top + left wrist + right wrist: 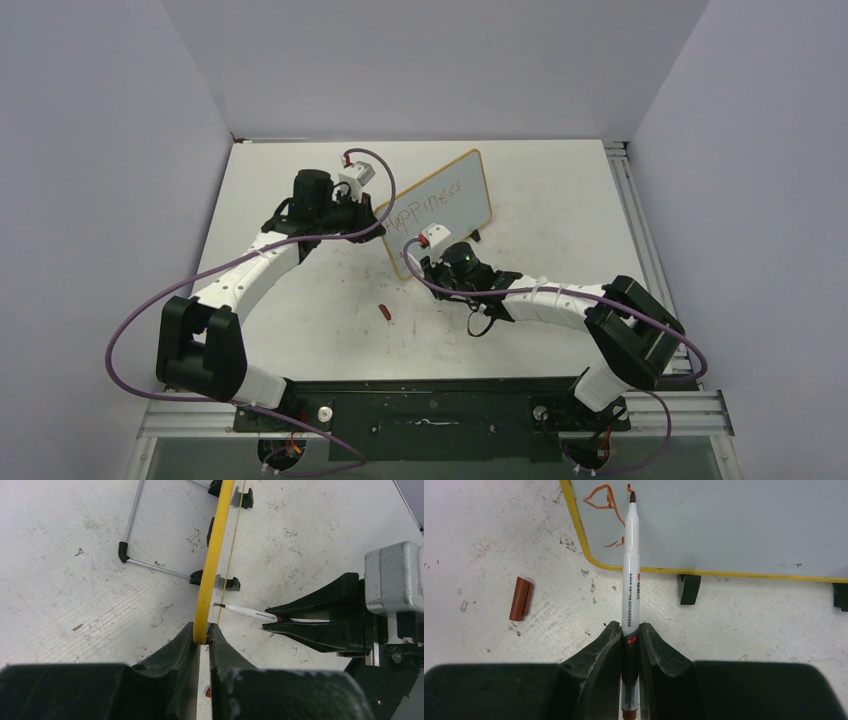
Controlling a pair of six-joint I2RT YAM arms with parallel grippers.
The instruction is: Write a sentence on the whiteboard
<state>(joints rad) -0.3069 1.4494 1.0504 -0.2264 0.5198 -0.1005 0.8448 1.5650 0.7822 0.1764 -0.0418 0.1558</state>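
The whiteboard point(724, 525) is showing a smooth, glossy pale face, and its frame point(212, 565) is looking like smooth yellow plastic. The sentence point(600, 499), toward eleven o'clock in the right wrist view, is sitting as thin, flat red-orange ink. The marker point(630, 570) is gleaming as smooth white plastic; its cap point(520, 598), at nine o'clock, is looking satin reddish-brown. The table point(489, 540) is appearing matt white, finely ridged and scuffed. The board's feet point(689, 587) are reading as dull black plastic, and the stand wire point(134, 515), at eleven o'clock in the left wrist view, is shining like bare metal. The left gripper point(201, 630) and right gripper point(630, 632) are showing matt black, slightly grainy plastic.
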